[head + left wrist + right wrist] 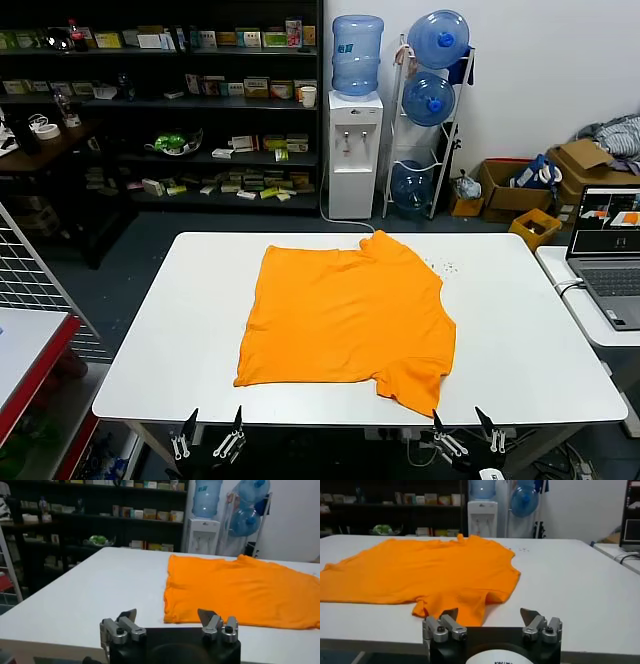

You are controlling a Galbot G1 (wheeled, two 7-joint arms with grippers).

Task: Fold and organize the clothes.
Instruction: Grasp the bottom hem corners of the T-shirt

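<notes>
The orange T-shirt (345, 315) lies spread flat on the white table (170, 330), roughly at the middle of the tabletop, plain side up with no lettering showing (the collar end points toward the right edge; the water dispenser (356, 150) stands beyond the far edge of the table). One short sleeve reaches toward the near right corner, and its hem lies slightly rumpled.

The left gripper (210, 428) hangs at the near edge of the table, its two fingers spread wide and holding nothing. The shirt's near left corner lies ahead of it and a little toward the middle, well apart from the fingertips.

The right gripper (463, 425) sits at the same near edge, jaws likewise wide and empty. In the right wrist view the sleeve hem lies just ahead of the right gripper (491, 616), close but not touching.

A laptop (610, 255) stands open on a side table to the right.
</notes>
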